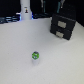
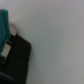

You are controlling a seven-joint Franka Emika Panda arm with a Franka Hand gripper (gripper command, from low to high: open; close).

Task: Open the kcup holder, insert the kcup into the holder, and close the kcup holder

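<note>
Exterior view: the kcup [image 1: 35, 55] is sitting loose on the white table [image 1: 60, 65], well apart from the kcup holder [image 1: 63, 25] at the back; holder looking shut, so I'm judging nothing done yet; wrist view: blurry dark and teal shapes; I cannot tell the end effector's state.

My black kcup holder [image 1: 63, 26] sits upper right, panels facing front; green kcup [image 1: 35, 55] lies lower centre, well apart.

a lab-like test bench — bare white table [image 1: 20, 60], dark clutter behind.
</note>
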